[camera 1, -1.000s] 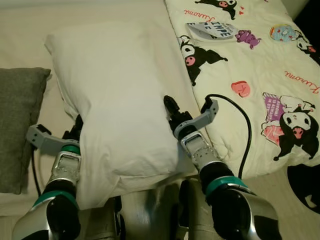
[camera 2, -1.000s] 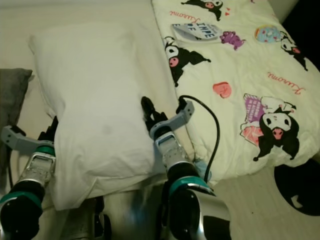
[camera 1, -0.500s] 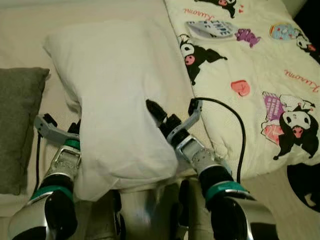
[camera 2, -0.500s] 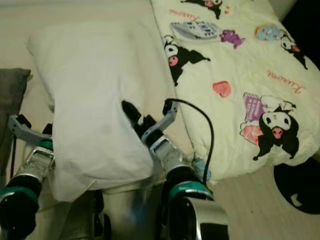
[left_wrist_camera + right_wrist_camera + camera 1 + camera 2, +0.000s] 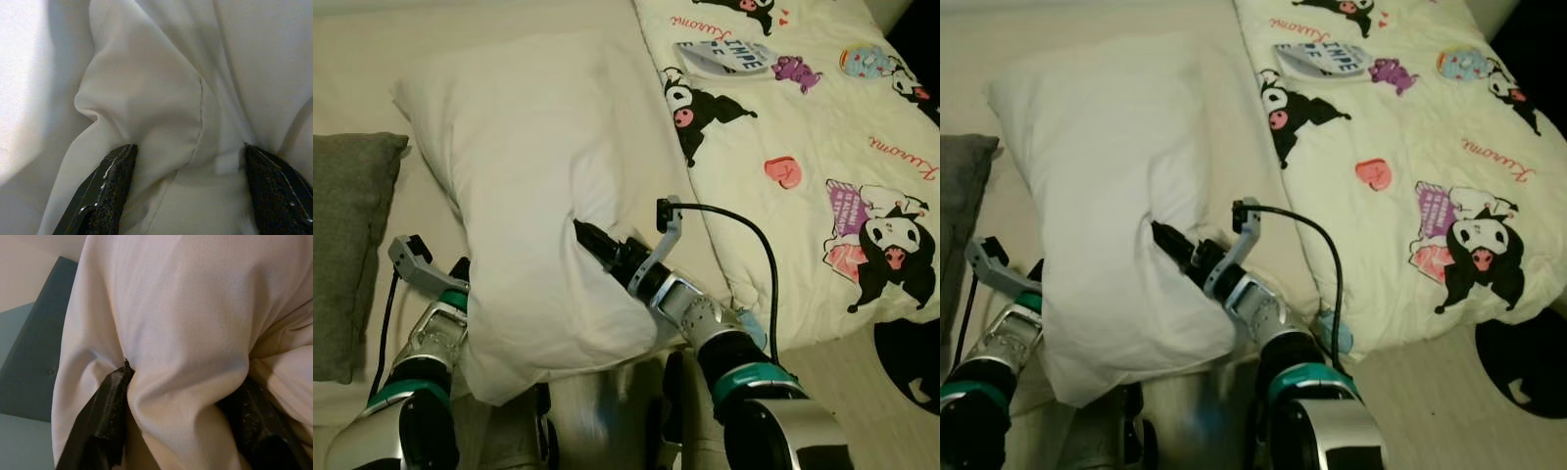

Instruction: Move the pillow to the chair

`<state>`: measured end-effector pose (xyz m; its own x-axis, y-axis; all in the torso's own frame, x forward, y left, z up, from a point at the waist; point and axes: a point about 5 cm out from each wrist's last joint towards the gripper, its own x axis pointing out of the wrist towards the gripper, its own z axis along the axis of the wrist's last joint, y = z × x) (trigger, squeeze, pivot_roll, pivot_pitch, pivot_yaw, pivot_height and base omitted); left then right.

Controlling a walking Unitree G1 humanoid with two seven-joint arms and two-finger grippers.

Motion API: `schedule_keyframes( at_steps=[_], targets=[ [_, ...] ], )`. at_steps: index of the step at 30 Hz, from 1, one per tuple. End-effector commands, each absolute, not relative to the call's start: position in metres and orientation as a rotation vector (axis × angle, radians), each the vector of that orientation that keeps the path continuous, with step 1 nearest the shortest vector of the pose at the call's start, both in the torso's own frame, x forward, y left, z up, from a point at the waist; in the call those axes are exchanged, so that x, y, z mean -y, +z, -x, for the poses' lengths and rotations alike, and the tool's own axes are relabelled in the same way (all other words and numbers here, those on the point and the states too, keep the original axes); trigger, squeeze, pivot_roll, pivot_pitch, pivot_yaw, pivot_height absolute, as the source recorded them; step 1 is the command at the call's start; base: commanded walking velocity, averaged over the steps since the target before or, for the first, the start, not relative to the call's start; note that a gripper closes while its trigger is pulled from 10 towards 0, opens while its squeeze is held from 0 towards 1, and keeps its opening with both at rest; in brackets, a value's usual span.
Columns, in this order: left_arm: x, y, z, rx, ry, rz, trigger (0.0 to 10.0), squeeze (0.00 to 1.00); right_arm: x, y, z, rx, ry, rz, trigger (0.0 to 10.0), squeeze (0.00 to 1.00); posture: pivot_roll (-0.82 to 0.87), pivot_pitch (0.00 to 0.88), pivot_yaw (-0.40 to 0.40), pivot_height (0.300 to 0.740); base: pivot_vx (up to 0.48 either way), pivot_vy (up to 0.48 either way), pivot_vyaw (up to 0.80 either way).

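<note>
While the white pillow [image 5: 533,186] lies on the bed, between a grey cushion [image 5: 347,245] on the left and a printed blanket [image 5: 803,147] on the right, both arms of the robot reach forward and take it at its near end. The right arm comes up from the near right and bends inward, so its forearm points to the far left; the right gripper [image 5: 597,248] presses into the right side of the pillow, and the cloth folds deep around it. In the right wrist view the two black fingers [image 5: 110,416] stand apart with a thick bulge of the pillow [image 5: 186,357] squeezed between them, so they are clamped on the cloth. A black cable [image 5: 754,255] runs in a curve from the bracket on the right wrist back along the arm, over the edge of the blanket. The left arm rises almost straight from the near left, and its wrist sits just beside the left side of the pillow, near the grey cushion; the tips of the left gripper [image 5: 188,171] are hidden behind the pillow in the eye views. In the left wrist view its fingers [image 5: 105,191] are also apart, and a fold of the pillow cloth with a seam line fills the gap between them and touches both. The near corner of the pillow hangs over the edge of the bed, between the two arms.
</note>
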<state>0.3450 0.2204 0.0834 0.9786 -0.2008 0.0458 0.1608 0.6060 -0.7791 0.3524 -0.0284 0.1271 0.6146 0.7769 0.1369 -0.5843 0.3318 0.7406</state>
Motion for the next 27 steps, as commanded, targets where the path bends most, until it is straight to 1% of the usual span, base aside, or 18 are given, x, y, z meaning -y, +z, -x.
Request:
schedule_keyframes(
  at_steps=[1,16,27],
  targets=[
    [-0.1977,0.0657,-0.3367,-0.159,-0.308,0.905,0.0,0.00,-0.0457,0.1194,-0.3157,-0.403,1.083,-0.924,0.0,0.00,0.00,0.245,-0.004,0.595,0.000,0.000,0.00],
    [-0.2047,0.0740,-0.3385,-0.130,-0.345,0.914,0.0,0.00,-0.0493,0.1260,-0.3190,-0.374,1.083,-0.890,0.0,0.00,0.04,0.219,0.005,0.595,0.000,0.000,0.00],
    [-0.2035,0.0718,-0.3362,-0.143,-0.363,0.907,0.0,0.00,-0.0499,0.1261,-0.3203,-0.383,1.063,-0.889,0.0,0.00,0.05,0.216,0.004,0.595,0.000,0.000,0.00]
  ],
)
